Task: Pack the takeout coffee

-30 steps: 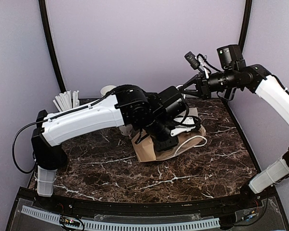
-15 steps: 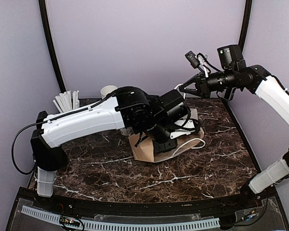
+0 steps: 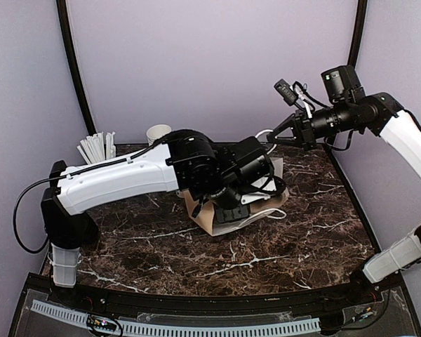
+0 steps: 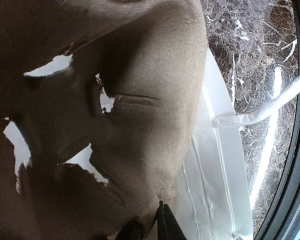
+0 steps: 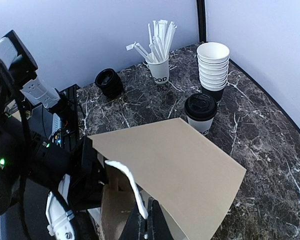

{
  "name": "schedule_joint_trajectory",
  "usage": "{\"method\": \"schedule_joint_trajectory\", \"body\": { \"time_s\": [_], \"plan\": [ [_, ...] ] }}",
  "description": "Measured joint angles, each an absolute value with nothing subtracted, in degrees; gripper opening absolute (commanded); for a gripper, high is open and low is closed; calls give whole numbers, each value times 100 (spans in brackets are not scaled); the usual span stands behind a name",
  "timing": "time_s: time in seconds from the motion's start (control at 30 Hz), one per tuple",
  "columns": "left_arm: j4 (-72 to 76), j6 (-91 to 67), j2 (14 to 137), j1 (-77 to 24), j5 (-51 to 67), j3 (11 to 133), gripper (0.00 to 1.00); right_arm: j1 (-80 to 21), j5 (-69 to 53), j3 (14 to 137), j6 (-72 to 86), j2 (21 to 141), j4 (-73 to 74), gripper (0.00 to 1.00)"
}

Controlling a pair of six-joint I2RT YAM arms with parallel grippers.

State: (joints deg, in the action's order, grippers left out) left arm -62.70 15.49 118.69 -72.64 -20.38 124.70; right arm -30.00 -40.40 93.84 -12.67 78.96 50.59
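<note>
The brown paper bag [image 5: 190, 170] lies in mid-table, its mouth end lifted. My right gripper [image 5: 148, 227] is shut on one white paper handle [image 5: 127, 182] of the bag and holds it up; in the top view this gripper [image 3: 275, 135] is raised at the back right. My left gripper [image 4: 151, 231] is at the bag's mouth, pinching brown paper [image 4: 155, 125] between nearly closed fingers; the top view shows it [image 3: 226, 209] low on the bag [image 3: 202, 219]. One takeout coffee [image 5: 200, 112], white with a black lid, stands upright just beyond the bag. The left arm hides it in the top view.
A stack of lidless white cups [image 5: 213, 65] and a white cup of white sticks [image 5: 159, 70] stand at the back near the wall. A round black object [image 5: 109, 81] sits beside them. The bag's other handle [image 3: 266, 213] loops onto the marble table [image 3: 302, 239].
My right gripper has moved right with the handle. The bag's mouth end has stayed at about the same height and the bag has shifted left with my left gripper.
</note>
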Motion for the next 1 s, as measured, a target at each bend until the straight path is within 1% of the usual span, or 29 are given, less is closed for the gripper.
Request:
{"method": "schedule_joint_trajectory", "body": {
  "time_s": [0.37, 0.67, 1.0],
  "plan": [
    [-6145, 1634, 11609, -7220, -1835, 12370, 13, -3002, -4823, 9406, -1070, 7531, 5341, 0],
    [-6104, 1874, 11539, -7216, -773, 12123, 14, -3002, -4602, 8982, -862, 7542, 4943, 0],
    [-6139, 2069, 11537, -7229, -425, 12027, 14, -3133, -4731, 8825, -1079, 7557, 4799, 0]
  ]
}}
